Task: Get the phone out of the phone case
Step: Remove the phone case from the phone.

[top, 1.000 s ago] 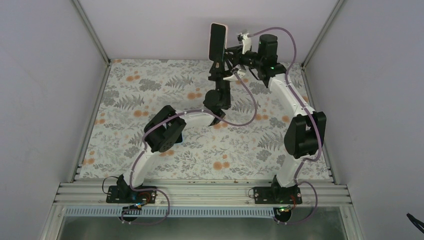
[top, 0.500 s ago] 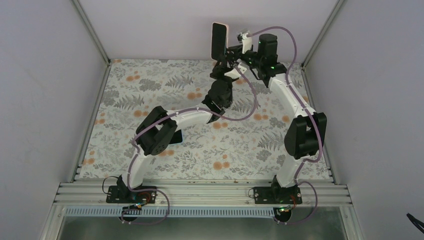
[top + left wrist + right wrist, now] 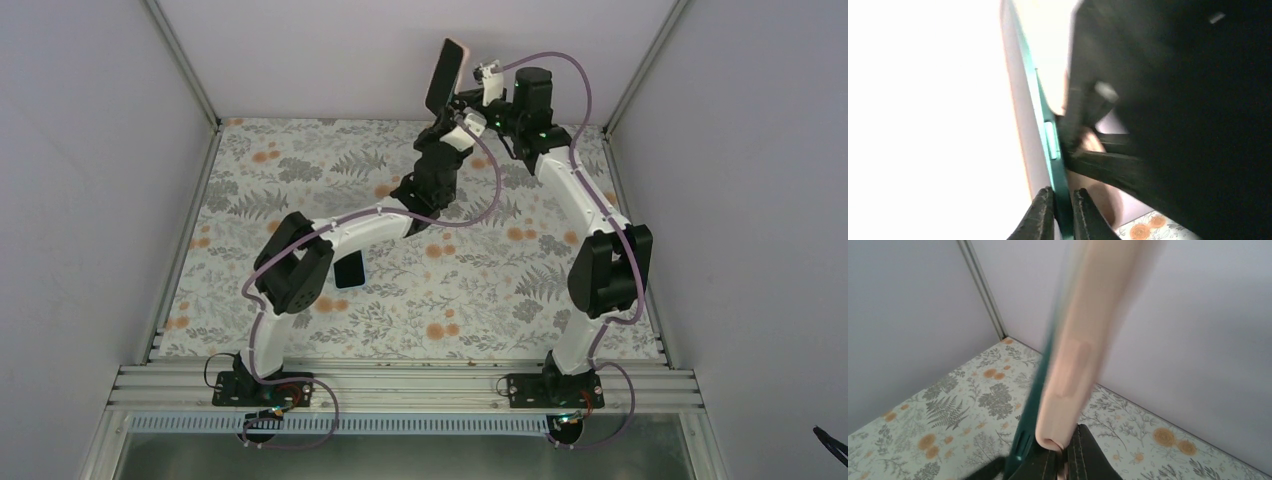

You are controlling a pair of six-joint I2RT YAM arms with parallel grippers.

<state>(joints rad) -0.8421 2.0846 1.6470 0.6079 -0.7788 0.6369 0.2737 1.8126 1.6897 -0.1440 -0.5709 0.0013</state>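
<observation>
**Held aloft between two claws**

Raised over the bench (image 3: 260, 170) far end. Pinched by left claw (image 3: 1062, 216) along the teal phone (image 3: 1049, 136) edge; clamped by right claw (image 3: 1064, 460) at the pink phone case (image 3: 1083, 330) foot. Blurred close up, upper end cut off.

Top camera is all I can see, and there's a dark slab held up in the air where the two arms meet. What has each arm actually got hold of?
Observer: The left wrist camera shows the left pincer shut on the teal side edge of the phone.
Operator: And the other arm?
Observer: The right wrist camera shows the right pincer pinching the near end of the peach case.
Operator: So is the phone out yet?
Observer: That view is blurred. The phone's teal edge runs close alongside the case, but I cannot tell whether it has come free.
</observation>
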